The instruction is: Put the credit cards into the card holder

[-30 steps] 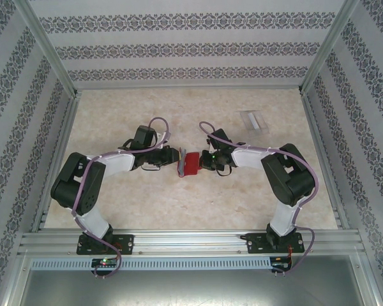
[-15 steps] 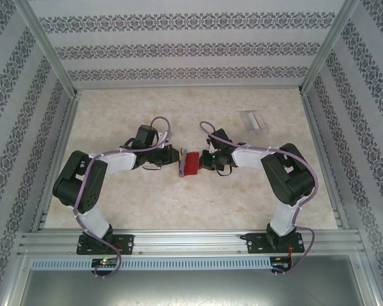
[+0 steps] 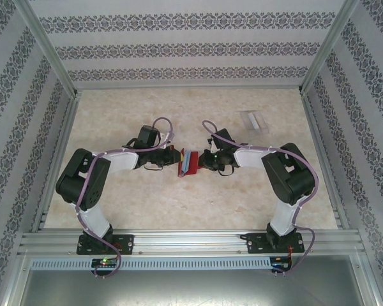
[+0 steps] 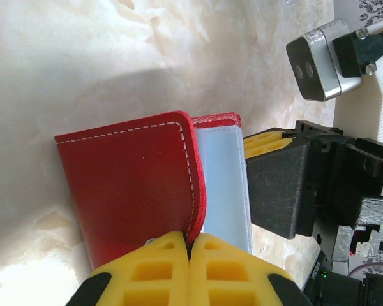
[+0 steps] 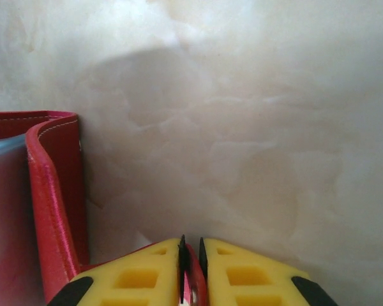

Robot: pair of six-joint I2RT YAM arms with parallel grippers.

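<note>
so far no card is in. card holder [image 3: 189,162] sits mid-desk [image 3: 147,210] between both arms, partly opened, grey-blue pocket [image 4: 223,185] showing. left hand [image 4: 189,245] pinched tight on one red cover edge; right hand [image 5: 190,252] easing open at the other. credit cards [image 3: 254,120] lie far right, well apart. fetching and inserting all remain.

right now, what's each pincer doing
left pincer: closed on the wallet, at its red flap's edge
right pincer: slightly open and opening, at the wallet's other edge
</note>
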